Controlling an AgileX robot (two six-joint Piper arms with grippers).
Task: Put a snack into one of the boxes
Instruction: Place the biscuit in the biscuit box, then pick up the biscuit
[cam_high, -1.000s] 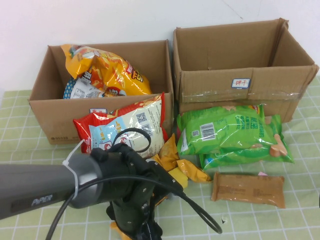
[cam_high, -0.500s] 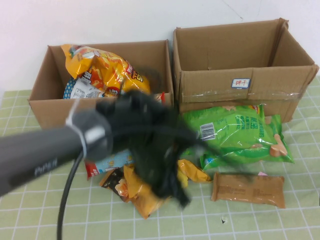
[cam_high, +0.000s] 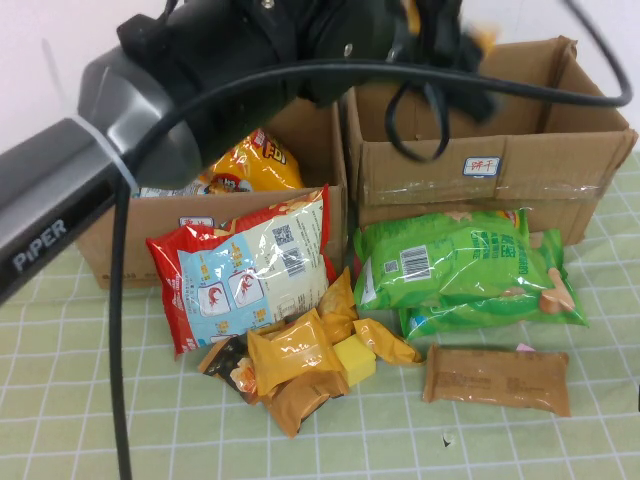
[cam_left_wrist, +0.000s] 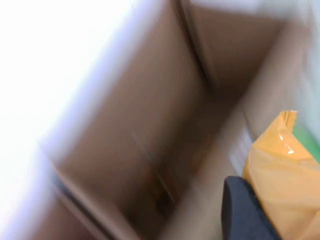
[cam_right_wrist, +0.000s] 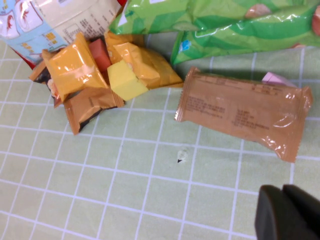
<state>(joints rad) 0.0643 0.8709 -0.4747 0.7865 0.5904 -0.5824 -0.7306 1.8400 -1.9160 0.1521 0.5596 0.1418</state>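
At 6 o'clock, nearest the robot, the right gripper (cam_right_wrist: 286, 212) hangs parked over the green checked tablecloth (cam_high: 520, 440), its jaws fully closed and empty. Just beyond it lies the brown snack bar (cam_high: 497, 378), and at 7 o'clock a heap of small orange and yellow packets (cam_high: 300, 360). Farther out, a red-and-white chip bag (cam_high: 245, 270) leans against the left box (cam_high: 110, 240), and two green bags (cam_high: 465, 270) lie against the front wall of the right box (cam_high: 480, 160).

At 12 o'clock, the left gripper (cam_high: 455, 45) hovers above the open right box. The left wrist view shows an orange packet (cam_left_wrist: 282, 170) pinched in its jaws, which are partly closed on it, with the bare cardboard interior below.

Step in hand, as judged: transport is finishing and release is due. The next move calls for centring the packet over the box opening, clear of the front wall and flaps, lowering slightly, then opening the jaws. Releasing too near the rim risks the packet falling outside.
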